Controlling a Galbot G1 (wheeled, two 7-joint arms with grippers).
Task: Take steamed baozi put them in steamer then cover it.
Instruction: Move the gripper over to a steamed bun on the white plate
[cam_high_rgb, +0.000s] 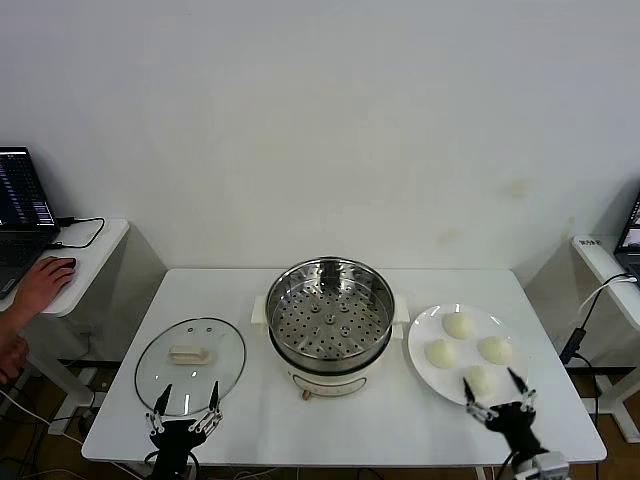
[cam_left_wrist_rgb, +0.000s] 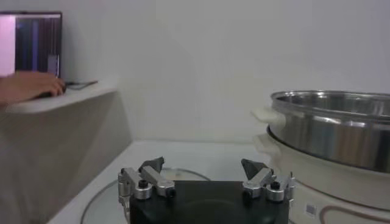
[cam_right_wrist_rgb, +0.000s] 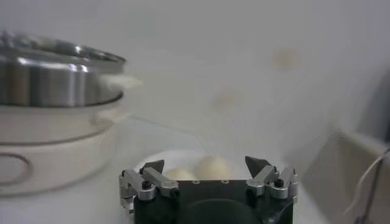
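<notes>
Four buns wait on the plate, steamer uncovered

Right gripper (cam_high_rgb: 497, 394), jaws wide and empty, hovers beside the small cream-white steamed baozi (cam_high_rgb: 480, 380) right of the shiny round steel steamer (cam_high_rgb: 329, 315); it should descend centred and squeeze gently. Left gripper (cam_high_rgb: 185, 410), likewise agape, idles by the clear glass cover (cam_high_rgb: 190, 353).

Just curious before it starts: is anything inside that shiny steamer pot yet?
The steamer holds only its perforated tray, no food. All four baozi sit on the white plate. Whatever lies beneath the tray is hidden.

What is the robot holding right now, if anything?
Nothing. The left end effector is open near the glass lid, and the right end effector is open beside the plate of baozi.
</notes>
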